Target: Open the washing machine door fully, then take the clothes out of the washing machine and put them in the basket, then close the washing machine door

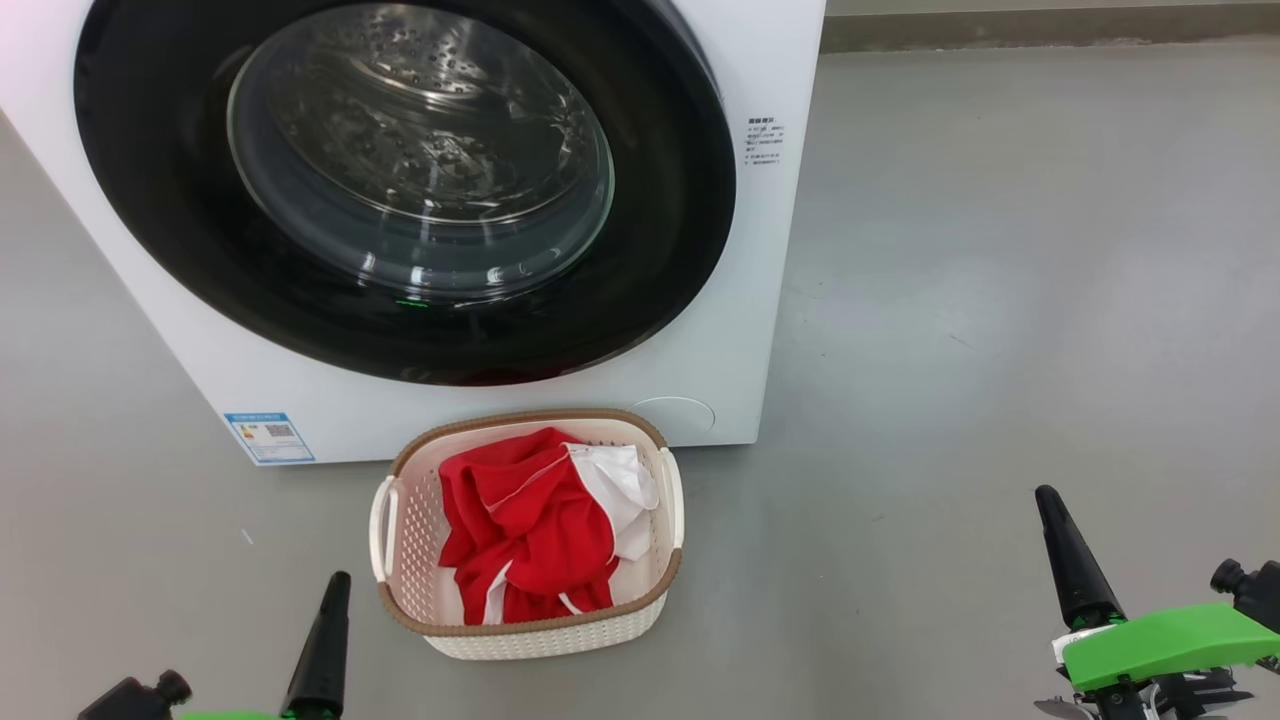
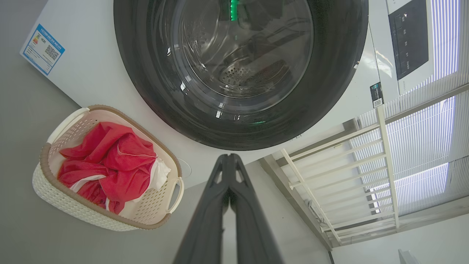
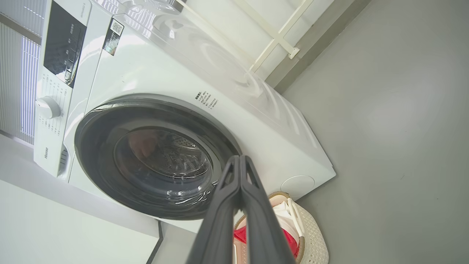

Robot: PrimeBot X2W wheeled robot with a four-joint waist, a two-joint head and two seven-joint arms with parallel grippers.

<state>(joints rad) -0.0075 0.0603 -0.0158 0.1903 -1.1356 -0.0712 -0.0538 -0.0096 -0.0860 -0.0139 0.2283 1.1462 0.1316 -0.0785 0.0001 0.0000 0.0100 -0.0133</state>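
Two arms sit low, clear of the work. Left gripper (image 1: 338,590) and right gripper (image 1: 1048,500) point forward, fingers (image 2: 205,220) pressed together, empty. Washing machine door (image 1: 400,180) is closed on the washing machine (image 1: 350,415). Clothes (image 1: 530,520) lie in the basket (image 1: 530,630) on the floor (image 1: 1000,300), just before the machine.
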